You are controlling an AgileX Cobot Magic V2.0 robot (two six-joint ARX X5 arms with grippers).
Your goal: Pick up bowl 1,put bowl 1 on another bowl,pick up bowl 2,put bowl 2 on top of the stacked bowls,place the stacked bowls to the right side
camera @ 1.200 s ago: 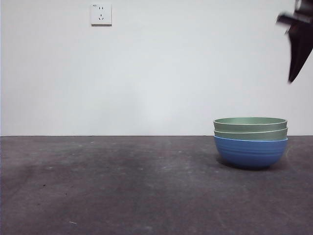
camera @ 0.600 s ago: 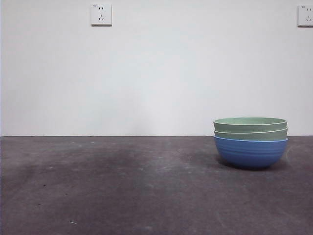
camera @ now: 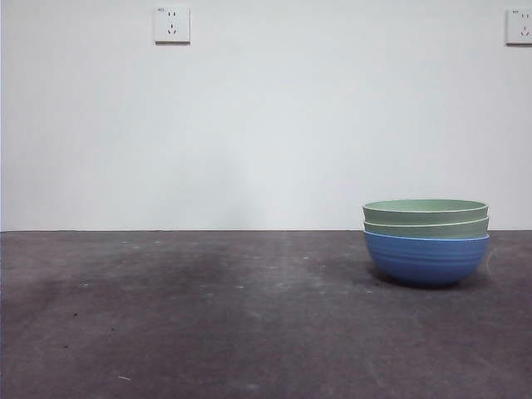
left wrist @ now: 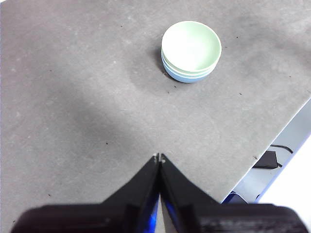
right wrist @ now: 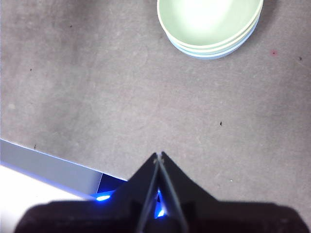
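Note:
The stacked bowls (camera: 426,241) stand on the right side of the grey table: the blue bowl (camera: 426,259) at the bottom and two pale green bowls (camera: 426,214) nested in it. From above, the stack (left wrist: 191,51) shows its pale green inside (right wrist: 210,19). My left gripper (left wrist: 159,158) is shut and holds nothing, high over the table and well away from the stack. My right gripper (right wrist: 158,156) is also shut and holds nothing, raised above the table near its edge, apart from the bowls. Neither arm appears in the front view.
The table's edge (left wrist: 272,141) runs well away from the stack, with floor and a black box with a cable (left wrist: 266,158) beyond it. The same table edge (right wrist: 48,167) shows at the lower left of the right wrist view. Two wall sockets (camera: 171,24) hang on the white wall.
A dark arm tip at the front view's top right corner a second ago has left the picture, uncovering a wall socket. The bowls have not moved.

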